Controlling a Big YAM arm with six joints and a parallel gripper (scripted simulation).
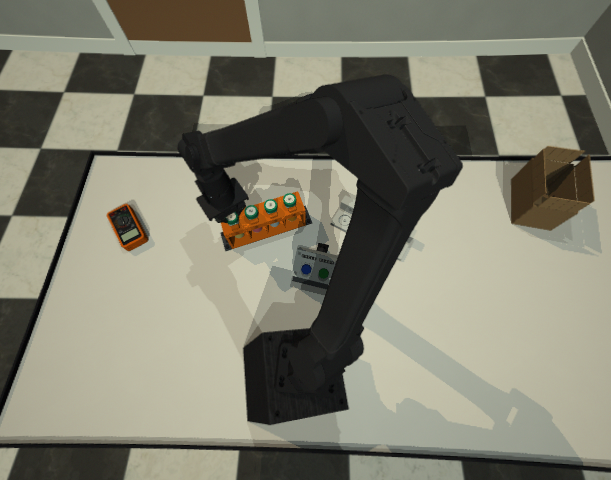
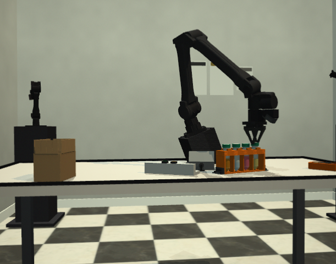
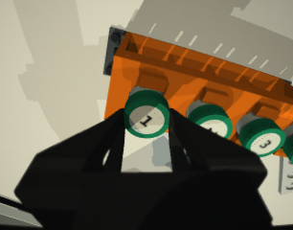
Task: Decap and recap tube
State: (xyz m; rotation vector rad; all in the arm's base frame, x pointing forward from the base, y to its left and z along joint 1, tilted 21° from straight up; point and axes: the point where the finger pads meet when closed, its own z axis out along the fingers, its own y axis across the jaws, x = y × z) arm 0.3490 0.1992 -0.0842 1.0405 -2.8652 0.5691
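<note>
Orange decapping station (image 1: 264, 235) (image 2: 240, 152) (image 3: 180, 72) stands on the bench (image 1: 155, 330) (image 2: 116, 173) (image 3: 56, 29), holding the tubes upright for uncapping. Gripper (image 1: 232, 215) (image 2: 254, 142) (image 3: 146, 115) pinches the cap of tube 1 (image 1: 232, 219) (image 2: 255, 144) (image 3: 146, 119), seated atop its tube, presumably for grip while unscrewing.

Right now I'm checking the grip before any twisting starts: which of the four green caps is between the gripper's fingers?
The cap marked 1, at the left end of the orange rack. Only it has fingertips closed on both sides.
</note>
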